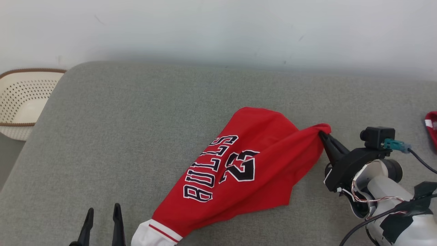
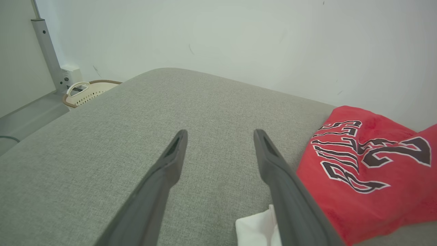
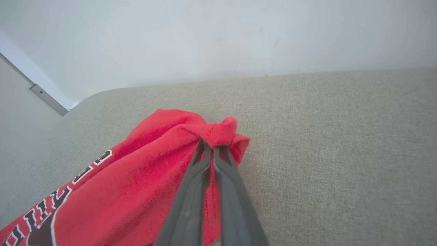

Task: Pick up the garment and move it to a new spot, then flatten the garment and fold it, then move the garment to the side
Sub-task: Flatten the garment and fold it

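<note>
Head view: basket (image 1: 24,95) left of jersey (image 1: 263,136)

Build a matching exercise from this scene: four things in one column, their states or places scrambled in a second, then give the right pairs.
1. red jersey
2. left gripper
3. right gripper
4. basket

A. jaws shut on a bunched corner of cloth
B. beyond the left end of the grey cushion
C. jaws apart, holding nothing
D. crumpled on the cushion, lettering showing

Pairs: 1-D, 2-C, 3-A, 4-B
</note>
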